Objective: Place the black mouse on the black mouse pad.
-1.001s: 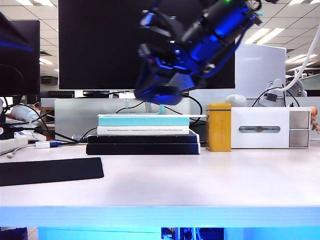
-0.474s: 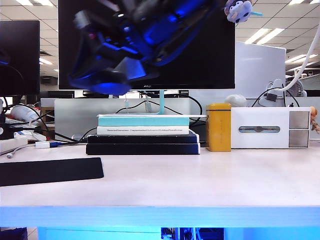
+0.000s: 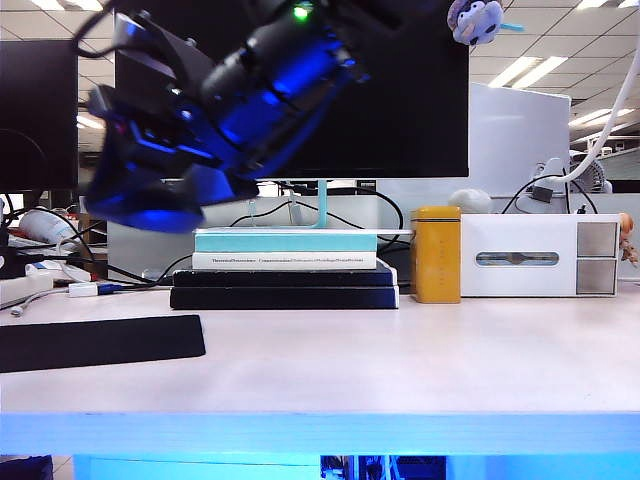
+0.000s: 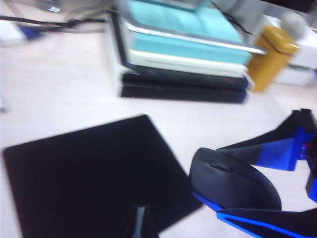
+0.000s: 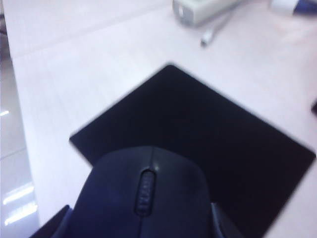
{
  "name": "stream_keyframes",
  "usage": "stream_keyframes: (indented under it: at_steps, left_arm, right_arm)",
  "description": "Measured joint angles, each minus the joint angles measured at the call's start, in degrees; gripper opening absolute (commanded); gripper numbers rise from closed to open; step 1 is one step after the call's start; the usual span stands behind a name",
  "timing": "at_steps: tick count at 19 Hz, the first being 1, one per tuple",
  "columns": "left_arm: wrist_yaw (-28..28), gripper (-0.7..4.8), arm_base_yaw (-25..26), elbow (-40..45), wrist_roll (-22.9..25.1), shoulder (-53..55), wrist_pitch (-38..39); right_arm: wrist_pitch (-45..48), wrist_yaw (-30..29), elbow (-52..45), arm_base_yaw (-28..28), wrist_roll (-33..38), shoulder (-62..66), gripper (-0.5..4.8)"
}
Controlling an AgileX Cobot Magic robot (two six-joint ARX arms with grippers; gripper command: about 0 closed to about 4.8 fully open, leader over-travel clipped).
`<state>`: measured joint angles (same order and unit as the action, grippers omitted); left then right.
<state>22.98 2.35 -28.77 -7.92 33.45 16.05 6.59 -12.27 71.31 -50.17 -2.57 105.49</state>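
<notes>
The right gripper [image 3: 150, 205] hangs in the upper left of the exterior view, high above the bench [image 3: 400, 360], its blurred blue-lit arm slanting down from the top centre. Its jaws stand fairly wide, clamped on either side of the black mouse [image 5: 143, 198]. In the right wrist view the mouse fills the lower part of the frame, scroll wheel facing up, with a dark finger showing at each flank. Below it lies the black mouse pad [image 5: 198, 144], flat on the pale bench top, one corner pointing toward a white box with cables at the top of that frame.

In the exterior view the mouse pad [image 3: 100, 342] sits at the left edge of the frame on the bench, in front of and just left of a stack of books [image 3: 285, 268]: a teal one on top, a white one under it, a thick black slab at the bottom. To the right of the stack stands a yellow tin [image 3: 436, 255], touching or nearly touching a white box [image 3: 540, 256].

The left wrist view looks down on the same mouse pad [image 4: 89, 178], with the books [image 4: 183, 49] beyond it and the mouse [image 4: 233, 181] at lower right, held between blue-edged black fingers [image 4: 267, 151] of the right gripper. The left gripper [image 4: 141, 223] shows only as a narrow dark tip at the bottom edge, its jaws pressed together with nothing between them.
</notes>
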Motion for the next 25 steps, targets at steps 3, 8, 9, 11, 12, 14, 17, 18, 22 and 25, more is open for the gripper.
stream_keyframes:
  at_steps: [3,8,9,11,12,14,17,18,22,25]
  left_arm:
    - [1.11,-0.06,1.6,0.0,0.17,0.0,-0.9]
    - [2.47,-0.06,1.57,0.0,-0.96,-0.02,-1.07]
    - [2.47,-0.06,1.57,0.0,-0.96,-0.04,-1.07]
    - [2.56,-0.06,1.57,0.0,-0.96,-0.04,-1.09]
    - [2.95,-0.06,1.57,0.0,-1.14,-0.04,-1.09]
    - [3.41,-0.06,1.57,0.0,-1.36,-0.04,-1.11]
    - [3.5,-0.06,1.57,0.0,-1.38,-0.04,-1.25]
    - [3.48,-0.06,1.57,0.0,-1.38,-0.04,-1.25]
    - [3.54,-0.06,1.57,0.0,-1.38,0.09,-1.27]
    - [3.58,-0.06,1.57,0.0,-1.36,0.09,-1.62]
  right_arm:
    - [-0.46,-0.87,3.78,0.0,-0.09,4.72,1.03]
    - [-0.61,-1.44,9.64,0.0,-0.09,12.41,1.03]
    - [-0.61,-1.44,10.62,0.0,-0.07,13.29,1.03]
    - [-0.13,-1.44,12.33,0.0,-0.09,15.15,1.03]
    - [-0.02,-1.42,12.79,0.0,-0.09,16.2,1.03]
    - [-0.2,-1.4,14.01,0.02,-0.09,18.05,1.03]
    - [-0.04,-1.33,17.64,0.04,-0.09,20.76,1.03]
    - [-0.02,-1.27,18.05,0.04,-0.09,21.0,1.03]
    - [-0.07,-0.79,19.91,0.24,-0.28,23.96,1.03]
    - [-1.14,-0.39,19.87,0.5,-0.28,25.09,1.03]
